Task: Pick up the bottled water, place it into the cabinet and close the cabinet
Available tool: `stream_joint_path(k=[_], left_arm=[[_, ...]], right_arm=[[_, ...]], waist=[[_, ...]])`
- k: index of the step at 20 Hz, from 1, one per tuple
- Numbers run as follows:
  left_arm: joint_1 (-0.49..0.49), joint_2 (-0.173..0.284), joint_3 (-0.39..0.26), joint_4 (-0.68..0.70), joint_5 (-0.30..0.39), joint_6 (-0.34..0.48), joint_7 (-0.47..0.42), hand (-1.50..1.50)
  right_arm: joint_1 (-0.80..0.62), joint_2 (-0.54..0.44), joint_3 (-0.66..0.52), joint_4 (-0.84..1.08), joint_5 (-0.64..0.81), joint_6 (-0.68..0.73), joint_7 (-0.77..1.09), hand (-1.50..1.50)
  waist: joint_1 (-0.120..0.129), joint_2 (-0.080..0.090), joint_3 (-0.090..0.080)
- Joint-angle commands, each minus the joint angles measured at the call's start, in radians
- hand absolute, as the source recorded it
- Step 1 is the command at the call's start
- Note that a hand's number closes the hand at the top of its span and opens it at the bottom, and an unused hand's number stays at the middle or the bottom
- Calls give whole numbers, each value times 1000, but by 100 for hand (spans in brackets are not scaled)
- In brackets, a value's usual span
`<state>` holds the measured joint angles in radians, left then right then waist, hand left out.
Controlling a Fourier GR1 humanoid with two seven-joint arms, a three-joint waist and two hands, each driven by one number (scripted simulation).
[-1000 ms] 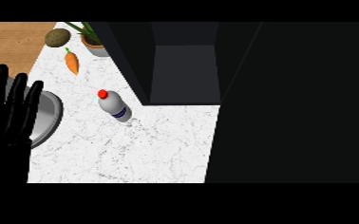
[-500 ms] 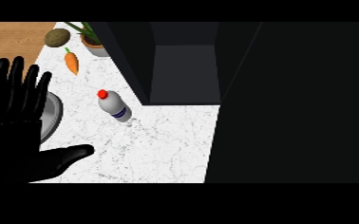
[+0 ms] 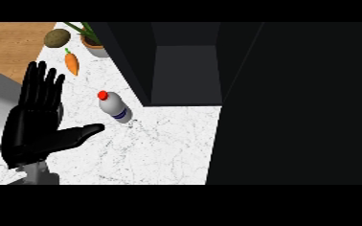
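Note:
The bottled water (image 3: 114,107), clear with a red cap and a blue label band, stands on the white marble counter (image 3: 163,148) just left of the dark cabinet (image 3: 185,72). The cabinet's interior is open toward me, and a large dark panel, apparently its door (image 3: 290,105), fills the right side of the view. My left hand (image 3: 35,122) is open, fingers straight and pointing up, thumb stretched toward the bottle; it sits to the bottle's left with a small gap and holds nothing. The right hand does not show.
A carrot (image 3: 71,63), a brown potato (image 3: 57,38) and a potted plant (image 3: 92,40) lie at the back left. A wooden surface (image 3: 21,43) borders the counter at the far left. A grey metal rim shows behind my left hand.
My left hand has moved right and up from the view's left edge toward the bottle, its thumb now close to it. The bottle has not moved.

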<state>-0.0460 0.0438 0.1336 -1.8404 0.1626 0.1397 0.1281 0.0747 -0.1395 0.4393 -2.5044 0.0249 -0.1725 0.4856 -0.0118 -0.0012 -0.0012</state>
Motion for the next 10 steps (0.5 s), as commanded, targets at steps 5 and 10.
stream_joint_path(k=[5, 10], left_arm=[[-56, 3, 35, 301, 5, -69, -200, -150], [-72, 2, 56, 448, 5, -93, -302, -150]], right_arm=[[-40, 20, 107, -109, 141, -54, 98, -150], [-33, -37, -8, -169, 48, -24, 121, -150]], waist=[[1, 0, 0], [0, 1, 0]])
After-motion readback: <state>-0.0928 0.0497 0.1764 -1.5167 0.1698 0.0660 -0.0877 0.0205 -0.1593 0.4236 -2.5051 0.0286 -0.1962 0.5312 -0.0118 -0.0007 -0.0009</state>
